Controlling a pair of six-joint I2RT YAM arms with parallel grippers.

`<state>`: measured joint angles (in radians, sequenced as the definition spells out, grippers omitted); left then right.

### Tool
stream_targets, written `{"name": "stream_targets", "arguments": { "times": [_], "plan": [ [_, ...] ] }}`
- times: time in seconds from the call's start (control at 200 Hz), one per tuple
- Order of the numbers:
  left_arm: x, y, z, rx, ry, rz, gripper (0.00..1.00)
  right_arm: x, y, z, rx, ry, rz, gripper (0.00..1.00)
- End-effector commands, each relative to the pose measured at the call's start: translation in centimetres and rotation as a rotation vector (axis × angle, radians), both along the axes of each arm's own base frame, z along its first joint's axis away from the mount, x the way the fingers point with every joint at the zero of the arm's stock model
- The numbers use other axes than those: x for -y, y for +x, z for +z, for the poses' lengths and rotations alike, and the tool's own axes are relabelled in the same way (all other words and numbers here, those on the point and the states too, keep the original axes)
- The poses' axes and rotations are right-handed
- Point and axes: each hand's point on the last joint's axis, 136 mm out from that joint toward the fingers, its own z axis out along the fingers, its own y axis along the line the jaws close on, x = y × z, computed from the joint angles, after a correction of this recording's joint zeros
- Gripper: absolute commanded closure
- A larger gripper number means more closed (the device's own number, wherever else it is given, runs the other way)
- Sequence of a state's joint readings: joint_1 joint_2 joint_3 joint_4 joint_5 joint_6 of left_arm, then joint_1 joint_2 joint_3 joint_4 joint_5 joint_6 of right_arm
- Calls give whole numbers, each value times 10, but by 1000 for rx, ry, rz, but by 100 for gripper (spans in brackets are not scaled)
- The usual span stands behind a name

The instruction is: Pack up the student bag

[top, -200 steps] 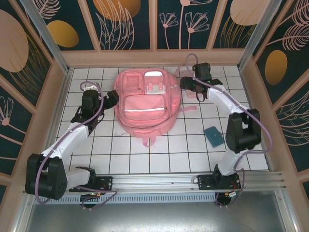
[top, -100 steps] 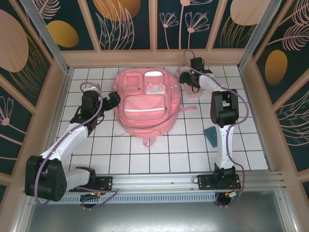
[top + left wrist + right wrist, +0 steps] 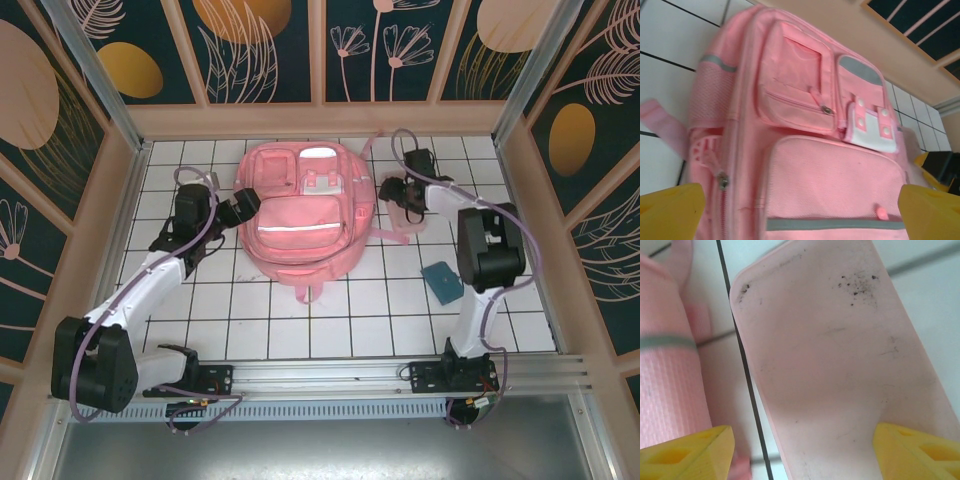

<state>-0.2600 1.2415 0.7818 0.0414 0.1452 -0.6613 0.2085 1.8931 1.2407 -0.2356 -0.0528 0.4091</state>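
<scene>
The student bag [image 3: 305, 215], a big pink backpack with a pale stripe, lies flat in the middle of the tiled table. My left gripper [image 3: 243, 205] is at its left edge, open. In the left wrist view the student bag [image 3: 830, 170] lies right ahead, framed by the wide-apart left gripper [image 3: 800, 220] and its yellow fingertips [image 3: 670, 212]. My right gripper [image 3: 400, 192] hovers open over a flat pale pink pouch [image 3: 410, 222] just right of the bag. Seen from the right wrist, the pouch [image 3: 840, 365] lies under the right gripper [image 3: 800, 455], with the bag's side [image 3: 665, 390] at left.
A small teal flat item [image 3: 441, 282] lies on the tiles at the right, near the right arm's elbow. A pink strap [image 3: 385, 228] trails from the bag toward the pouch. Wooden walls [image 3: 320, 120] ring the table.
The left gripper has opened wider and edged toward the bag. The right arm has refolded, its gripper coming down and nearer over the pouch with jaws slightly narrower.
</scene>
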Motion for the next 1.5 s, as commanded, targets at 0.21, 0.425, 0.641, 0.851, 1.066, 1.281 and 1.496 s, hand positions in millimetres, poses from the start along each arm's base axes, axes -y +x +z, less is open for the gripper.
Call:
{"name": "stream_targets", "arguments": {
  "times": [0.21, 0.425, 0.641, 0.851, 1.066, 1.281, 1.496],
  "plan": [
    [81, -9, 6, -62, -127, -144, 3, -22, -140, 5, -174, 124, -64, 28],
    [165, -35, -1, -128, -148, -312, 8, 14, -140, 23, -138, 33, -98, 25],
    [249, -53, -14, -226, -145, -419, 25, 11, -130, 4, -161, 114, -48, 24],
    [312, -64, -56, -351, -131, -476, 43, 15, -127, -11, -187, 140, -44, 22],
    [348, -72, -95, -447, -125, -529, 64, 19, -132, -21, -211, 157, -35, 20],
    [350, -77, -135, -544, -85, -504, 62, 13, -136, -26, -228, 230, -8, 22],
    [340, -82, -168, -614, -45, -458, 60, 5, -141, -29, -246, 289, 23, 20]
  ]
}}
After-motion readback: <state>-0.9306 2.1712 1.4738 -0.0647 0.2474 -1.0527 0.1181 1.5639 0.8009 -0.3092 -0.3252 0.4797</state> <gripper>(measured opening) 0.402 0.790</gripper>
